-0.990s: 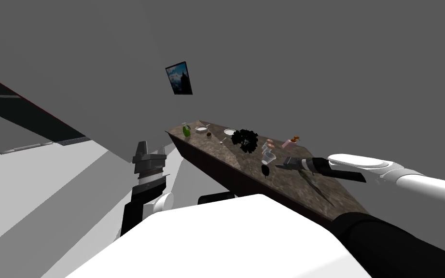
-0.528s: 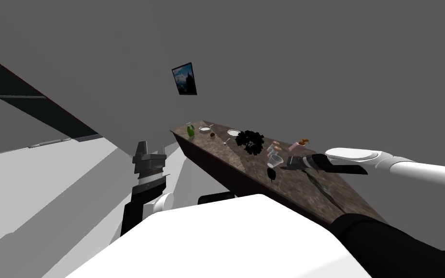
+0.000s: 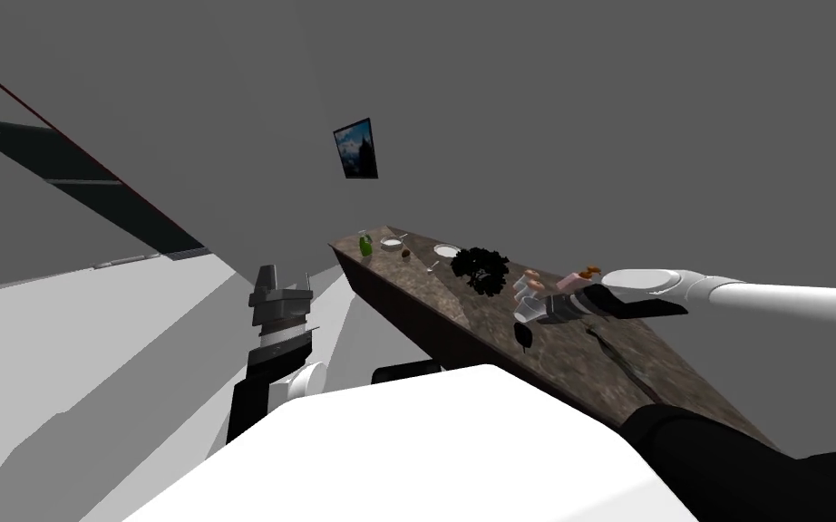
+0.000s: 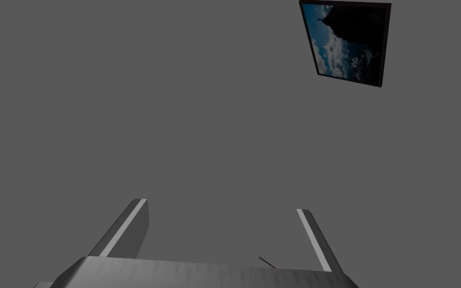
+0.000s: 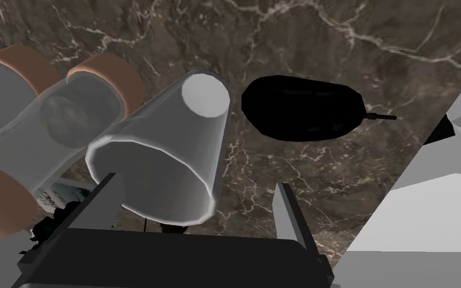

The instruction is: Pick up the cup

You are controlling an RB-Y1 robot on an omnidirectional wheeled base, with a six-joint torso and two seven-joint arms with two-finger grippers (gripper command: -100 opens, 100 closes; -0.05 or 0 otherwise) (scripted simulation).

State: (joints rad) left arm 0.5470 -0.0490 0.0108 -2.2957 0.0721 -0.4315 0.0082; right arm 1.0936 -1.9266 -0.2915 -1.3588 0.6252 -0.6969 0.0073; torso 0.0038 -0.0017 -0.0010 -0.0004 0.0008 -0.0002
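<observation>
Clear cup (image 5: 159,155) between spread fingers (image 5: 290,215) of right tool (image 5: 196,181), contact uncertain

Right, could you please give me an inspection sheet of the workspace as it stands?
Surface: brown marbled counter.
Job's things: clear cup between the open fingers of the right gripper; contact cannot be told.
Clutter: black lump beside the cup; brown rounds; dark plant; green bottle; plate.
Grippers: right gripper open at the cup; left gripper open, raised, away from the counter.
Cables: nothing seen.
Surroundings: grey wall; framed picture.
</observation>
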